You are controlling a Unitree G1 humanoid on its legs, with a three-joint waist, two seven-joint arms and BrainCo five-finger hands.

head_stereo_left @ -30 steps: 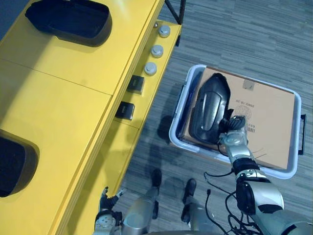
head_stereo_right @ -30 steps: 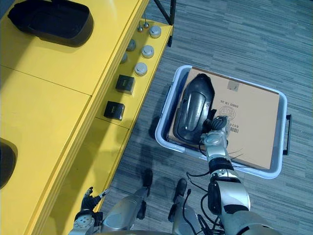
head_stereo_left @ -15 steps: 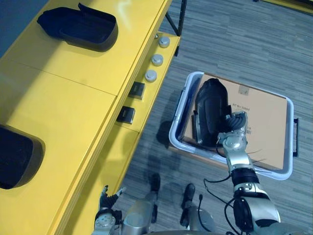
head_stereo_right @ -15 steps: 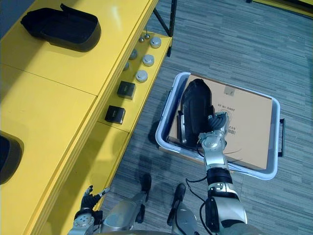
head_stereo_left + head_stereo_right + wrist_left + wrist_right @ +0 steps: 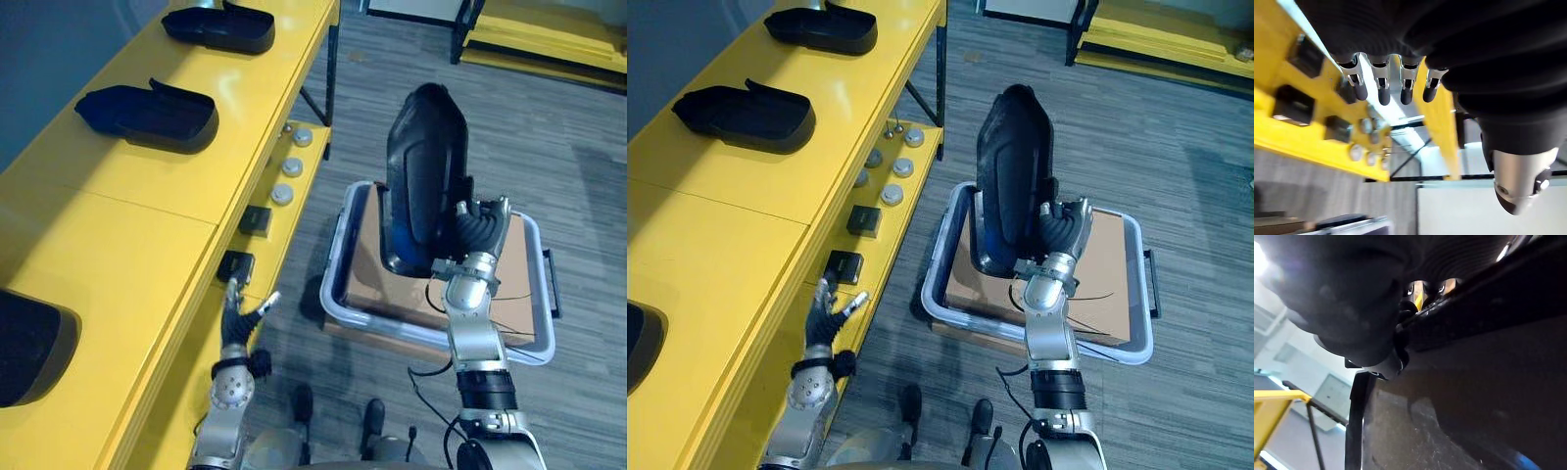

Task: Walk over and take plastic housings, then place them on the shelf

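My right robot hand (image 5: 477,227) pinches the plastic housing (image 5: 423,162) upright above the crate (image 5: 336,245), clear for carrying left to the shelf (image 5: 118,215).

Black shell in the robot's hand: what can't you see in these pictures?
- Black shell, right wrist view: too close and dark to tell its shape.
- Nearest shell on the yellow shelf: cut off by the eye views' left edge.
- Bin: cardboard hides what lies underneath.
- Grey knobs: too small to identify.
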